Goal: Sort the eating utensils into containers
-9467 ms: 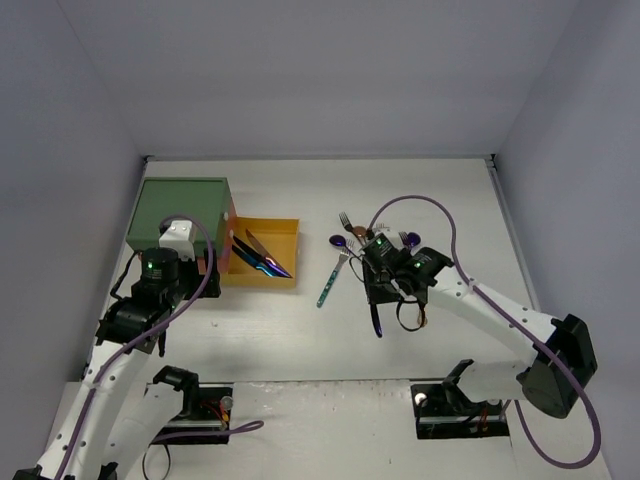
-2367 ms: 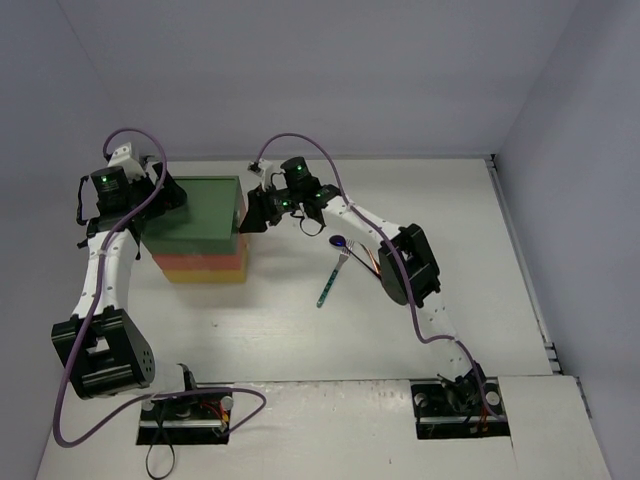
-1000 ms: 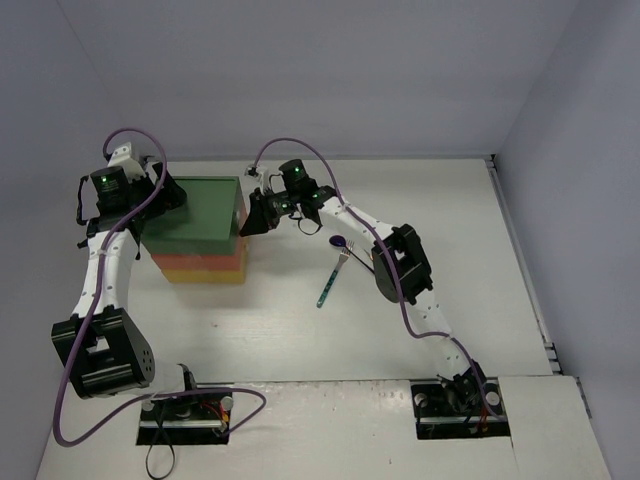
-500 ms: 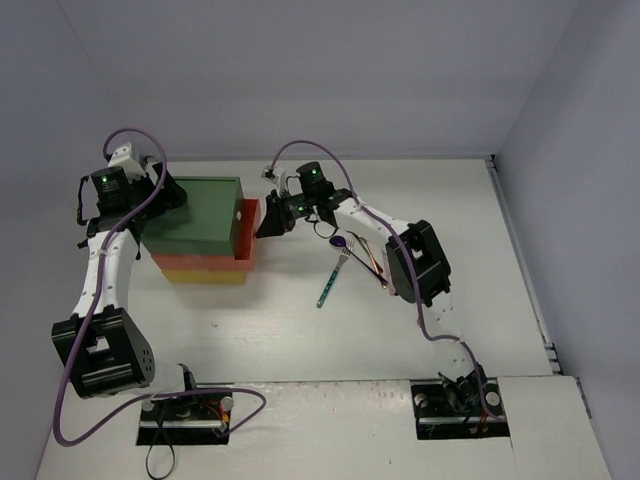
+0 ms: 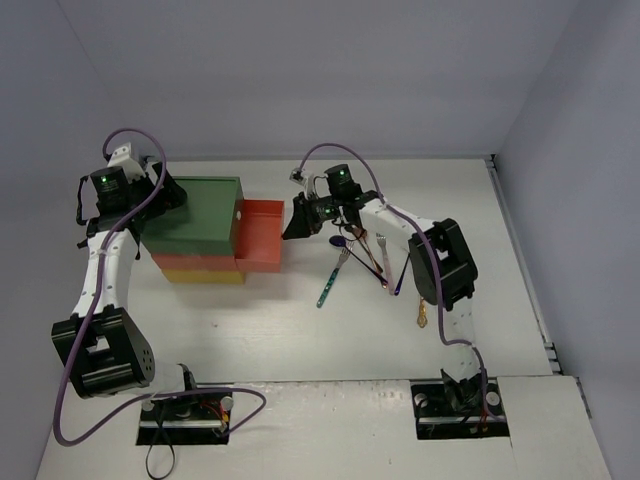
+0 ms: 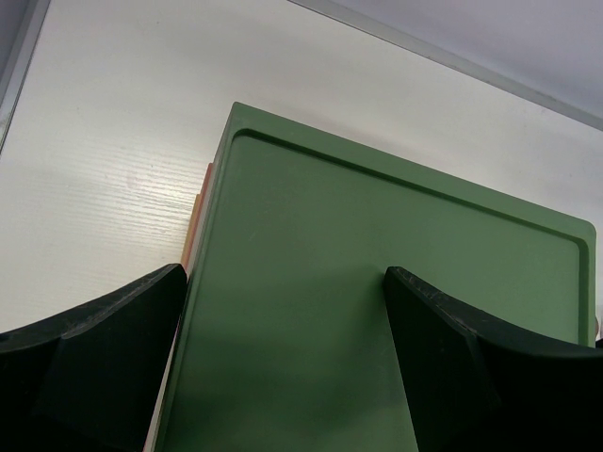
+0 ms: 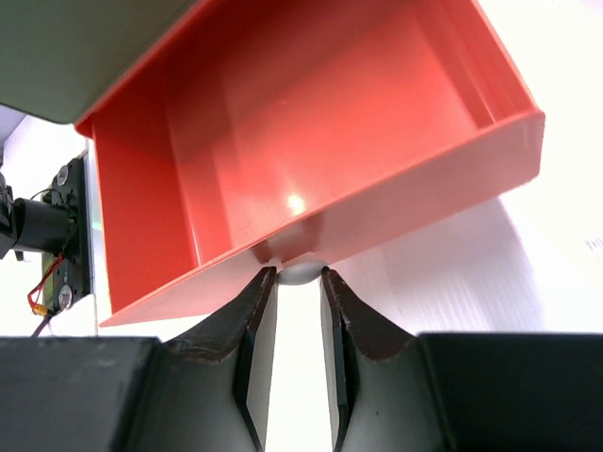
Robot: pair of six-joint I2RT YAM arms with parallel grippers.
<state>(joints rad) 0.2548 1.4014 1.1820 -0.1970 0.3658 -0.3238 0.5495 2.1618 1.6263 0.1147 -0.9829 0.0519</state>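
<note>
The drawer unit with its green top (image 5: 190, 215) stands at the left. Its orange-red drawer (image 5: 262, 235) is pulled out to the right and looks empty in the right wrist view (image 7: 311, 141). My right gripper (image 5: 293, 225) is shut on the drawer's small pale knob (image 7: 300, 273). My left gripper (image 5: 170, 195) rests open over the green top (image 6: 377, 311), its fingers (image 6: 94, 367) spread wide. Several eating utensils (image 5: 365, 250) lie in a loose pile right of the drawer. Among them are a blue fork (image 5: 332, 280) and a purple spoon (image 5: 339, 241).
The yellow drawer (image 5: 205, 273) is shut at the bottom of the unit. One copper utensil (image 5: 424, 310) lies apart, right of the pile under the right arm. White walls enclose the table on three sides.
My right gripper has moved right with the knob and drawn the orange-red drawer out of the unit. More of the utensil pile now shows. The left arm has moved over the green top.
</note>
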